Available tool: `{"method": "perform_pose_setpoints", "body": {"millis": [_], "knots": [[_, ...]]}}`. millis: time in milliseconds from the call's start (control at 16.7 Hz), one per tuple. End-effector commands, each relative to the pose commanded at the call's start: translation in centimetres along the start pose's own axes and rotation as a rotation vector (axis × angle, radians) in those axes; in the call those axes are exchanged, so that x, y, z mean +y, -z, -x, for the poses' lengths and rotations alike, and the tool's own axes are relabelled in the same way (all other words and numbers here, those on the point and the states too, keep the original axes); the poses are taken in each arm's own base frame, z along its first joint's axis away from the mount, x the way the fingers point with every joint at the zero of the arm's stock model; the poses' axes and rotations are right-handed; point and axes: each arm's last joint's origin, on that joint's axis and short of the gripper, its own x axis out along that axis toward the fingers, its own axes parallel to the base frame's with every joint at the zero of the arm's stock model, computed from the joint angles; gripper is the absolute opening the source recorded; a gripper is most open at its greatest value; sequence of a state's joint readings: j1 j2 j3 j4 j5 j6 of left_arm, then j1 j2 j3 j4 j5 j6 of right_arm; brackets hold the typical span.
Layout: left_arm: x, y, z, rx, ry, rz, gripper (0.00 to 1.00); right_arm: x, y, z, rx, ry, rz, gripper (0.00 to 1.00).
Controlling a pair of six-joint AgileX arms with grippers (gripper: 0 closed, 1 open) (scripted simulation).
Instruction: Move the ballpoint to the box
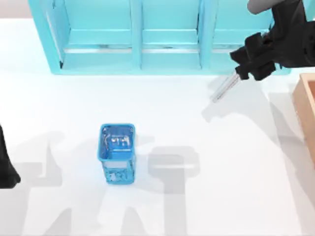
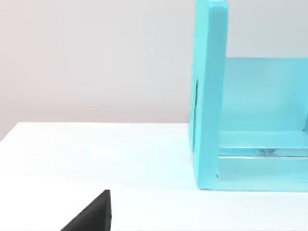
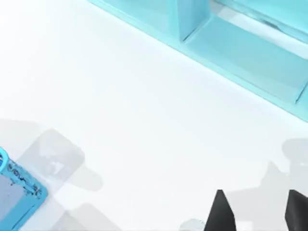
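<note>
The ballpoint [image 1: 224, 87] hangs tilted in the air at the back right of the table, its silver-grey barrel slanting down and to the left. Its black upper half is hidden in my right gripper [image 1: 244, 73], which is shut on it in front of the shelf's right end. The pen's shadow falls on the table below. The tan wood-coloured box [image 1: 306, 105] shows at the right edge, just right of and a little nearer than the gripper. In the right wrist view the gripper's dark fingertips [image 3: 219, 211] hover high over the white tabletop.
A big cyan shelf unit [image 1: 147, 39] runs along the back of the table. A small blue mesh pen holder [image 1: 117, 152] stands left of centre. My left arm [image 1: 6, 167] is parked at the left edge.
</note>
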State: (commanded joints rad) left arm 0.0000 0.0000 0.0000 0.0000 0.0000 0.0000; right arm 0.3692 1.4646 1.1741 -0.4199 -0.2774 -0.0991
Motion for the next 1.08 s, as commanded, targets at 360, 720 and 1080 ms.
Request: {"method": "perform_pose_setpoints", "body": {"millis": [360,720,1080], "knots": [[0.0,0.0,0.0,0.000,0.000,0.000,1.00,-9.4,2.3,10.4,0.207,0.279,-0.141,0.00],[0.0,0.0,0.0,0.000,0.000,0.000,1.00,-10.9,4.6,16.7,0.306,0.386,-0.204,0.00],[0.0,0.0,0.0,0.000,0.000,0.000,1.00,-11.1,4.8,16.0,0.312,0.376,-0.203,0.00]]}}
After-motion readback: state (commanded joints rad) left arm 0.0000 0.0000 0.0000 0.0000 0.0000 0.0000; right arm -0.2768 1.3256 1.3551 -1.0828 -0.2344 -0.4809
